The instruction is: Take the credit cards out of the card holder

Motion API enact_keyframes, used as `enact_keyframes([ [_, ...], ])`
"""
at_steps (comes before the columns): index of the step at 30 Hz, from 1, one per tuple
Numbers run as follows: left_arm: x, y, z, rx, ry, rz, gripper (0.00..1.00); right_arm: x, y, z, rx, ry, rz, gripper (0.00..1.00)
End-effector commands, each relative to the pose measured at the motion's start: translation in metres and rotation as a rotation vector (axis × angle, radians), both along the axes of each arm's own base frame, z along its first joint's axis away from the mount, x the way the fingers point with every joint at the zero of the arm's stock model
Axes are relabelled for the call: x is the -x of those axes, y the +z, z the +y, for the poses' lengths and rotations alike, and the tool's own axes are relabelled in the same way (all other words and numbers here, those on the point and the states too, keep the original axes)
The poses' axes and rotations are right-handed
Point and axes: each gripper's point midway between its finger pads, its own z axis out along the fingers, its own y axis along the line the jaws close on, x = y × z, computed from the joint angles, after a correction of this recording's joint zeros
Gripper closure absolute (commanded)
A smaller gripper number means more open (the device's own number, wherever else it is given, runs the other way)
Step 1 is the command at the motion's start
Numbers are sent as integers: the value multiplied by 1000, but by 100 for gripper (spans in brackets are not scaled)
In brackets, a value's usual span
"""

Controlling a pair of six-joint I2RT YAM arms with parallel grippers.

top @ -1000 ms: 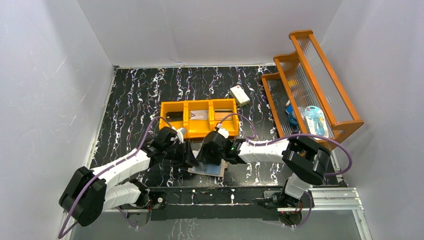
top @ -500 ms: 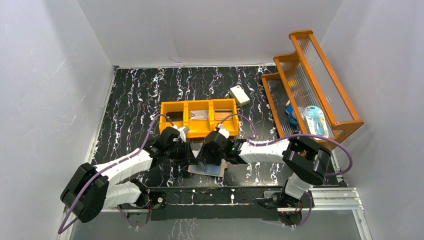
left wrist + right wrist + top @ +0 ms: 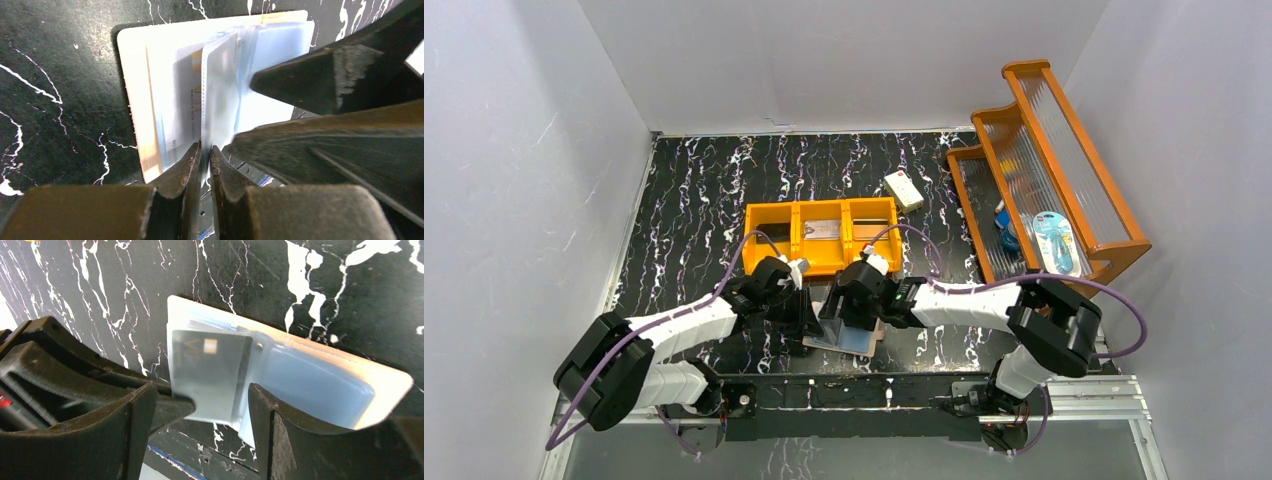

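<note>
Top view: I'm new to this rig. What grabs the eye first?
The left gripper and right gripper meet at bottom centre over the open card holder; the left pinches a raised pocket leaf, the right is open. Behind sits a bright orange bin, and a wooden rack fills the right side.

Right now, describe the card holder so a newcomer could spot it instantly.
On the black marbled table, find the orange bin; just nearer the arm bases, between the left gripper and right gripper, lies the card holder. It is flat and open, peach-edged with glossy pale-blue pockets, unlike the small white box beyond the bin.
</note>
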Motion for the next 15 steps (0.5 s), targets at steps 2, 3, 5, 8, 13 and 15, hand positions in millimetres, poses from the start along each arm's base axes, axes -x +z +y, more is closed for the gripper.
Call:
enact_keyframes([
  [2,-4,6,1,-10,15,-30,90,-12,25,-17,25,-53,-85,24],
  [3,-4,7,1,-10,13,-31,90,-12,26,-20,24,-61,-89,24],
  [5,-4,10,0,-4,5,-35,88,-12,26,-24,21,-79,-89,24],
  [8,-4,15,-4,14,-13,-39,83,-12,24,-32,28,-109,-88,24],
  [13,-3,31,-17,66,-72,-54,75,-13,20,-46,49,-164,-86,24],
  [15,-3,38,-22,82,-91,-68,72,-13,20,-50,49,-188,-86,24],
])
